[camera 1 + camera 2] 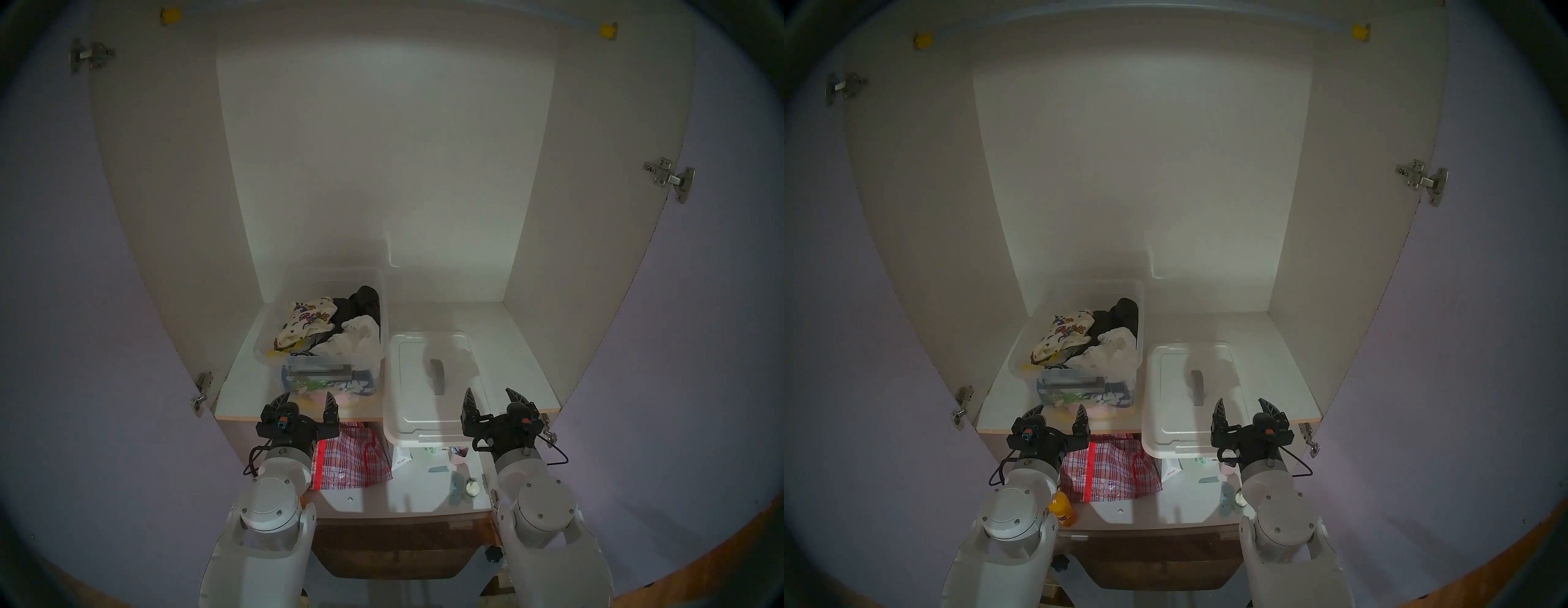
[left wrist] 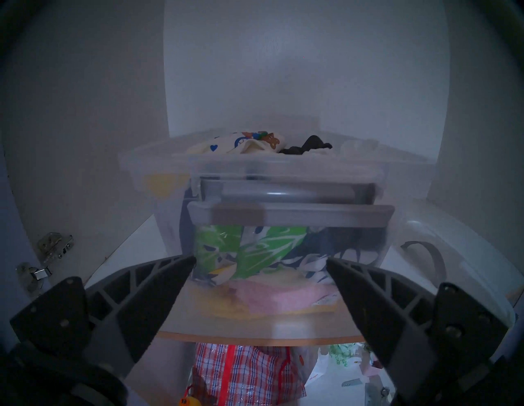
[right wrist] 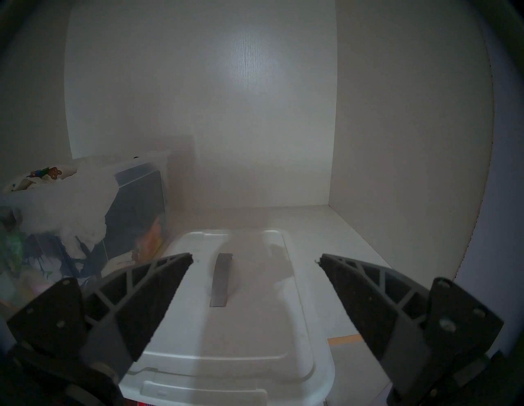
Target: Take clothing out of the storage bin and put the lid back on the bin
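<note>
The clothing (image 1: 304, 325) lay at the bin's (image 1: 271, 339) 10 o'clock corner, long axis running 7 to 1. Both tools, left (image 1: 306, 401) and right (image 1: 494, 401), stood open and empty. The lid (image 1: 424, 407) (overhanging the shelf (image 1: 522, 361) edge at 6 o'clock) could tip off if nudged; neighbouring cloths might snag and lift out too.

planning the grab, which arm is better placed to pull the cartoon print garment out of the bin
Left. The left gripper is open right before the storage bin, where the clothing lies on top. The right gripper faces the lid.
</note>
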Controlling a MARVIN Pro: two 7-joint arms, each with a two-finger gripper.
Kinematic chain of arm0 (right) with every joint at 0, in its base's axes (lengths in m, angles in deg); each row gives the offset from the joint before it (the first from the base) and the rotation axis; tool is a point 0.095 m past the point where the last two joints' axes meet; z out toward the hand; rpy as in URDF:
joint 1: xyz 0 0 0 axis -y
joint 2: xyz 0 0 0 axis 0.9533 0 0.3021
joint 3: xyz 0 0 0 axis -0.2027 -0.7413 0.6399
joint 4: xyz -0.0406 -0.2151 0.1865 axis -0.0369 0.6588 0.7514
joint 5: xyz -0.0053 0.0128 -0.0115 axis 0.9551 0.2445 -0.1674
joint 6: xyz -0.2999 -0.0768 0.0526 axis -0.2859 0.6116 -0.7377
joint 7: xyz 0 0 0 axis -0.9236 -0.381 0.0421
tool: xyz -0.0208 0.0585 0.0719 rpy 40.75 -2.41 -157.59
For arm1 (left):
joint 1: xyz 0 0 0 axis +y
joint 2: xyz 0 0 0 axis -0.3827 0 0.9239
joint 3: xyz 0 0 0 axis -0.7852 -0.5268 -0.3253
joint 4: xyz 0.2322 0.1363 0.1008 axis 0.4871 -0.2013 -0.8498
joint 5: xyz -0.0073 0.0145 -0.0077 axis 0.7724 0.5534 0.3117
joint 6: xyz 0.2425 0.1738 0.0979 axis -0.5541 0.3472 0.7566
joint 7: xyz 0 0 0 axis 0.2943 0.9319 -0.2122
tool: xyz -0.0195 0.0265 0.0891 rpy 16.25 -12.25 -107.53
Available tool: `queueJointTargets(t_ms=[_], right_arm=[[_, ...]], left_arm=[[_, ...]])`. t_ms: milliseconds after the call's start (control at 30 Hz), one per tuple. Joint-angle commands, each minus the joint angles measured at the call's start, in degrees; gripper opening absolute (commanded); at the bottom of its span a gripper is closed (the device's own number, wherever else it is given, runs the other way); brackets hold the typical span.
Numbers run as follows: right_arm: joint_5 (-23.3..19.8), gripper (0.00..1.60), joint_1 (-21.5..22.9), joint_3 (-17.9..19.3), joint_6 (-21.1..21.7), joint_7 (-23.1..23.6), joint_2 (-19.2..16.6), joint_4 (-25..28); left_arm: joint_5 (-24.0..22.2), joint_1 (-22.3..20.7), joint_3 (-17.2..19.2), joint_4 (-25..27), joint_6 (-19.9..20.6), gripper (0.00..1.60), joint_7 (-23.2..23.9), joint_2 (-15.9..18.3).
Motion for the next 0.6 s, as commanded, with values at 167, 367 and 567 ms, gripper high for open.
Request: queueJointTargets(t_ms=[167,367,567], right_arm=[[0.0,1.60,0.4,0.0,-0.1,0.0,0.0,1.3],[0.0,1.60,0.4,0.0,-0.1,0.0,0.0,1.3],[0.0,1.60,0.4,0.0,-0.2,0.0,0.0,1.2]], left_arm=[[2.8,-0.4,-2.5,6.1,10.2,1.60,-6.7,0.4],[3.1,0.3,-4.9,8.5,13.9,1.60,-9.8,1.5],[5.4,-1.2,-8.1,10.2,16.5,1.60,-11.2,6.1]])
